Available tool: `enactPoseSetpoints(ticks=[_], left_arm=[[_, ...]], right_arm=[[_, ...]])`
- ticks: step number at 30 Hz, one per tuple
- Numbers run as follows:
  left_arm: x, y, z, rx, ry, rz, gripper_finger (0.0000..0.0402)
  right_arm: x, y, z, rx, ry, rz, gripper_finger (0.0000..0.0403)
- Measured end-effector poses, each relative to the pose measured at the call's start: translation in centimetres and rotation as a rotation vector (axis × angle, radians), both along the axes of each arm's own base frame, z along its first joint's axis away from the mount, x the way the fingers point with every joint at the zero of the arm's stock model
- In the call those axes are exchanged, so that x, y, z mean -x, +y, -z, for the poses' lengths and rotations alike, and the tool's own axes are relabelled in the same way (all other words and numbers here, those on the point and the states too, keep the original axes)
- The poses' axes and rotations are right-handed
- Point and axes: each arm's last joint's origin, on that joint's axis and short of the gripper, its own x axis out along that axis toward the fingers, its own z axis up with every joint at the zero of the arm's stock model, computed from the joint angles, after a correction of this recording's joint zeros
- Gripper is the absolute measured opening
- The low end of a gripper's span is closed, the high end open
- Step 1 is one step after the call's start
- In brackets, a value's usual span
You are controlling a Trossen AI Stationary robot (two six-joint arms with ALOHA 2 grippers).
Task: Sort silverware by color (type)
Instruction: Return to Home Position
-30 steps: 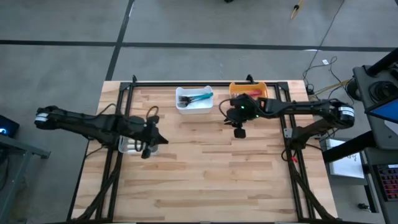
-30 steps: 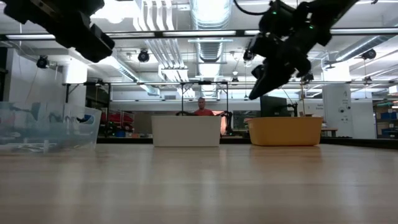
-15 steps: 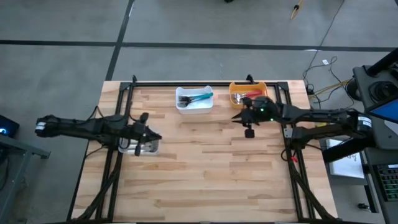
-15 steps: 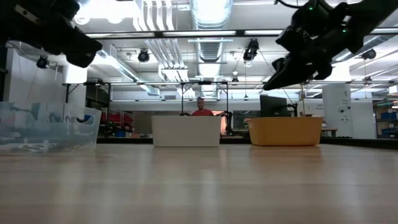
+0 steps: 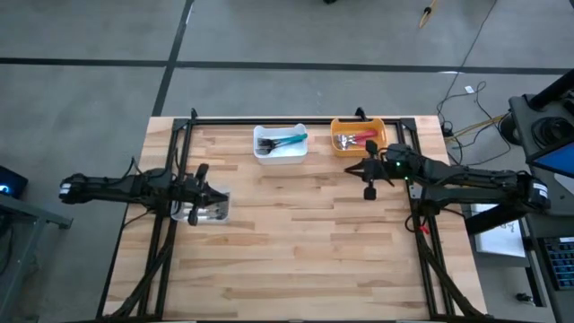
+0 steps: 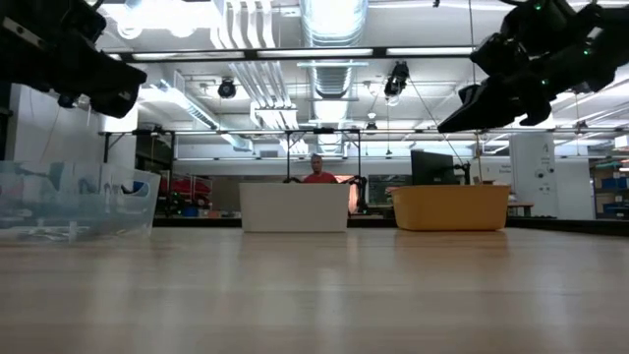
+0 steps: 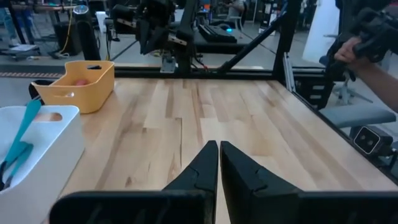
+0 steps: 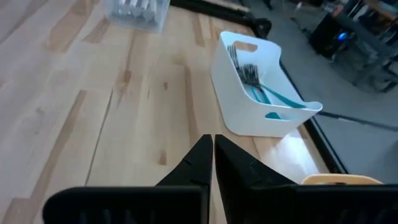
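We see the teal-handled forks (image 8: 260,87) lying together in the white bin (image 5: 280,157) at the far edge of the tabletop (image 5: 296,233). The red-pink pieces (image 5: 361,136) sit in the orange bin (image 5: 334,135) just beside it, to the right. The white-handled pieces (image 8: 134,7) are in the clear bin (image 5: 224,208), well apart from the other two at the tabletop's left side. No silverware lies loose on the wood.

We find the left gripper (image 7: 219,144) raised above the tabletop by the clear bin, its jaws pressed together and holding nothing. The right gripper (image 8: 213,138) hangs near the orange bin at the right side, also lifted clear of the wood, its jaws likewise closed and empty.
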Motion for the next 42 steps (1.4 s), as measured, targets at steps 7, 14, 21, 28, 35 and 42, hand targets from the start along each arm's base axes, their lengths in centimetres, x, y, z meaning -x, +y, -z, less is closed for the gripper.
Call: enactPoseSetpoints(ticks=[7,14,21,28,35,42], left_arm=[[0.6,0.0,1.7,0.049,-0.026,-0.005,0.0],[1.0,0.0,2.4,0.075,-0.073,0.001,0.0],[0.9,0.0,2.5,0.076,-0.085,0.002,0.0],[0.9,0.0,2.5,0.077,-0.094,0.002,0.0],[0.7,0.0,2.6,0.078,-0.126,0.003,0.0],[0.7,0.1,2.7,0.07,-0.12,-0.027,0.0]], right_arm=[[1.0,0.4,1.4,0.036,-0.081,0.013,0.0009],[2.0,0.5,2.5,0.052,-0.106,0.072,0.0009],[2.4,0.7,2.8,0.055,-0.12,0.071,0.0009],[2.8,0.9,3.9,0.055,-0.126,0.061,0.0009],[3.5,1.2,5.5,0.099,-0.209,0.029,0.0009],[3.6,1.2,5.5,0.099,-0.207,0.045,0.0009]])
